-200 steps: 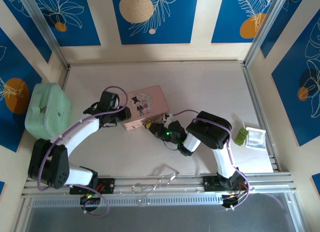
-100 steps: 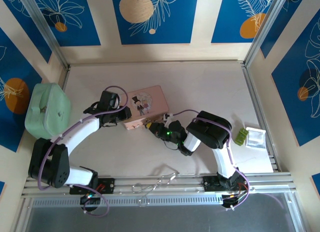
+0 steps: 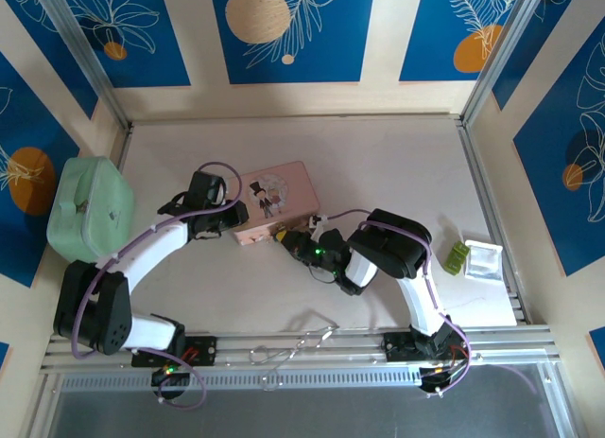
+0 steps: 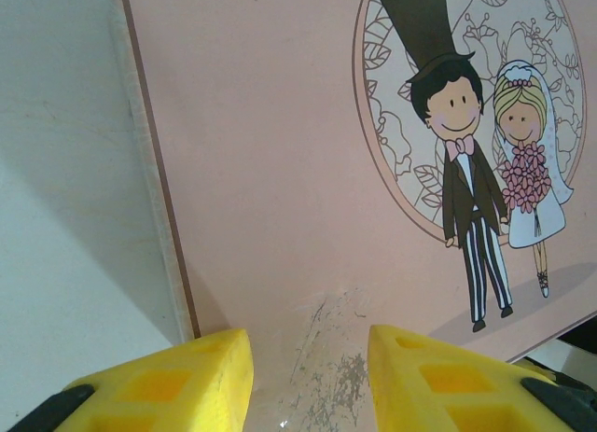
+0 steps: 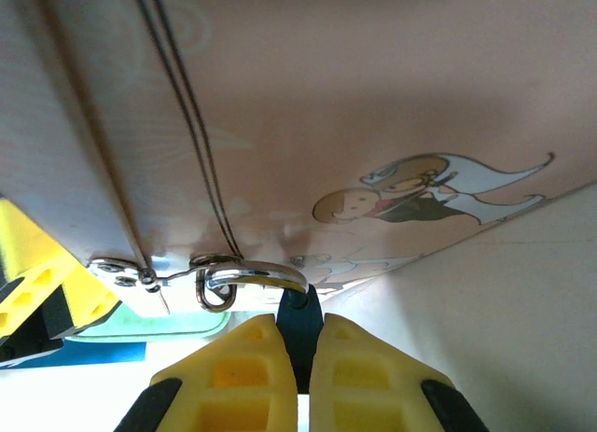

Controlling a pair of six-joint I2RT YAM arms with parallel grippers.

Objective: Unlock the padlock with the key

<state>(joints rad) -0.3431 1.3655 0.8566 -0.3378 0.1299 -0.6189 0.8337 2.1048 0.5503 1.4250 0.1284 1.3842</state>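
The padlock hangs at the front clasp of the pink tin, its silvery shackle hooked through the loop there. The right pincer is closed tight on the lock's dark body. The left pincer stands part open over the tin's lid near one edge, gripping nothing. The tin lies mid-bench.

The lock looks tiny, rigid and light. Smooth metal probably slips and swivels on its shackle, so it is best pinched across the flat faces, with the keyhole end left clear. The thin-walled tin may slide if tugged.
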